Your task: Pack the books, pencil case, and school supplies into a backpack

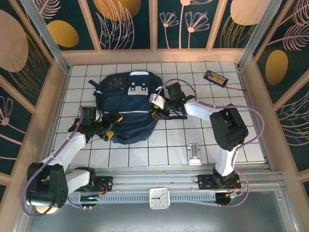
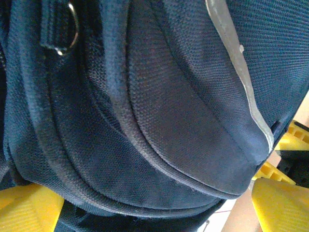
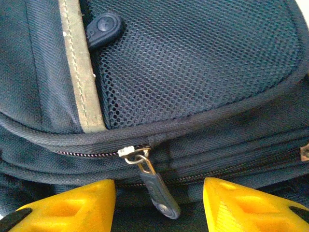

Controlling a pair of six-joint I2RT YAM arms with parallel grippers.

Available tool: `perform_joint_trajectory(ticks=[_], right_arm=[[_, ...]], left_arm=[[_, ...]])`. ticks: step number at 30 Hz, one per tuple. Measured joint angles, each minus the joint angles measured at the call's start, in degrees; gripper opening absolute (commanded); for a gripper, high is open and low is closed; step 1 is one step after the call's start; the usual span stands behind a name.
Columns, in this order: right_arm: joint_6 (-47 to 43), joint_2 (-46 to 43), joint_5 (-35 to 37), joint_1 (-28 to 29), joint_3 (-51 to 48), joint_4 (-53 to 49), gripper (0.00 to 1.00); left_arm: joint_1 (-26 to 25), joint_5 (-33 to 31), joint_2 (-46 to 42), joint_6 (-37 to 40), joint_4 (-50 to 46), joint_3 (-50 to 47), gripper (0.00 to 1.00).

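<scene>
1. Toward the far middle of the table (image 1: 178,145), the backpack (image 1: 133,104) lies flat; its inside is hidden.
2. Left gripper (image 1: 112,123) spreads wide at its near left corner.
3. Right gripper (image 1: 157,112) stands parted around the zipper pull (image 3: 157,192), not pinching.

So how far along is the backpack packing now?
Packing itself looks done: beside the backpack lie a black gadget and a silver piece, neither for packing. In hand: the right hand brackets a zipper pull while the open left hand straddles the bag's corner. Left: zipping, probably.
</scene>
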Motion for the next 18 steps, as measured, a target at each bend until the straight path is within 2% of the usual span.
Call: perform_joint_trajectory(ticks=[2, 5, 9, 12, 18], right_arm=[[-0.11, 0.26, 0.00, 0.20, 0.07, -0.02, 0.47], [-0.07, 0.90, -0.44, 0.26, 0.50, -0.55, 0.37], [0.20, 1.49, -0.98, 0.74, 1.18, -1.92, 0.18], [0.28, 1.53, -1.05, 1.11, 1.33, -2.49, 0.16], [1.27, 1.46, -1.03, 1.27, 1.33, -2.75, 0.03]], left_arm=[[0.13, 0.00, 0.00, -0.02, -0.37, 0.02, 0.99], [0.13, 0.02, -0.09, -0.04, -0.52, 0.02, 0.99], [0.13, 0.02, -1.07, -0.09, -0.96, 0.00, 0.99], [0.15, 0.04, -2.84, -0.46, -1.40, -0.50, 0.99], [0.28, 2.05, -9.38, -4.59, -1.77, -4.46, 0.99]])
